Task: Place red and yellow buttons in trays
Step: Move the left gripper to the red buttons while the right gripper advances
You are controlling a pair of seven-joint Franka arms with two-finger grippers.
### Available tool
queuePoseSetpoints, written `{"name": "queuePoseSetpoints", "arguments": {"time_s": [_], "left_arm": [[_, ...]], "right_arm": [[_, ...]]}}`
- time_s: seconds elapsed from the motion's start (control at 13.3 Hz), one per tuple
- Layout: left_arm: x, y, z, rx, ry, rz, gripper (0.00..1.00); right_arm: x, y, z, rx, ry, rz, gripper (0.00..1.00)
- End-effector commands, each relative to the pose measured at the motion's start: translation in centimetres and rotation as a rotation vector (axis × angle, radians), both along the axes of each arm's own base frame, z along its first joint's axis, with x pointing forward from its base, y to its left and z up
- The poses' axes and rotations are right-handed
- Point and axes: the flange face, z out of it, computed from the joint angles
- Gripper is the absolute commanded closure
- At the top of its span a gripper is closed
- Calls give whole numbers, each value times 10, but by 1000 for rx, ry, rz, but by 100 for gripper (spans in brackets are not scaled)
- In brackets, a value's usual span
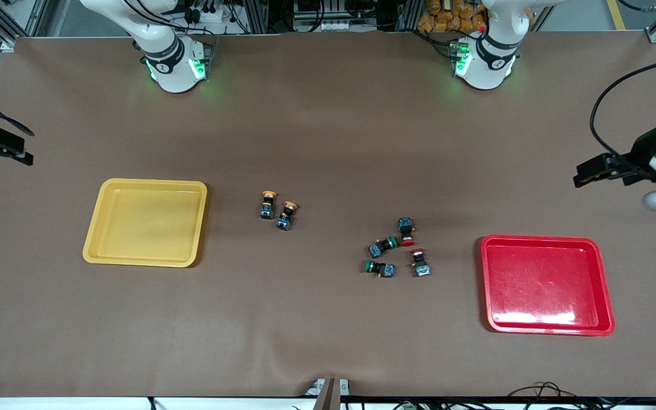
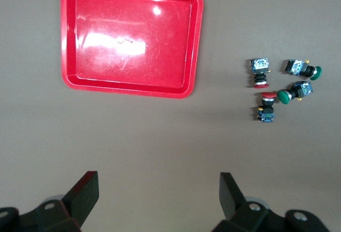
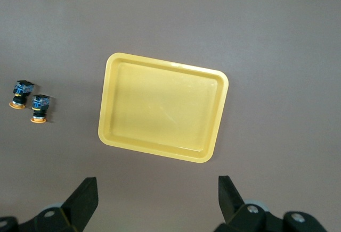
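Blocky round-capped red and yellow buttons [image 1: 275,212] on matte brown table [image 1: 328,319], glossy rimmed trays [image 1: 546,283], both grippers' jaws wide.

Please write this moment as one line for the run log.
stage: start, nothing placed | left gripper: open, moving near red tray | right gripper: open, near yellow tray | red buttons, yellow buttons: on table, trays empty

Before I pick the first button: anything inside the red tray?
The red tray holds nothing; its whole floor shows, nothing covered. Both red buttons lie on the table beside it.
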Motion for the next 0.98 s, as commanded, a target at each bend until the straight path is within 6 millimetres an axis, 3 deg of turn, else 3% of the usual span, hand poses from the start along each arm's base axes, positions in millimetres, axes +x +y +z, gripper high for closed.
{"name": "queuePoseSetpoints", "arguments": {"time_s": [0.0,0.08,0.23,0.45,0.6,0.75,0.9], "left_arm": [[2,-25,-38,-31,91,-46,0],[-5,-42,-51,-17,126,-54,0],[0,-69,-67,-10,129,-64,0],[31,-104,-115,-29,54,-28,0],[41,-92,-114,1,3,-31,0],[45,-76,-97,0,-31,-16,0],[44,-80,-108,1,-9,-18,0]], "right_arm": [[-5,-5,8,7,-12,13,0],[-5,-5,8,7,-12,13,0],[-7,-14,9,8,-9,-3,0],[-6,-8,10,7,-8,12,0],[-6,-15,18,19,-31,-7,0],[-2,-6,17,36,-39,2,0],[-1,-3,15,35,-37,7,0]]}}
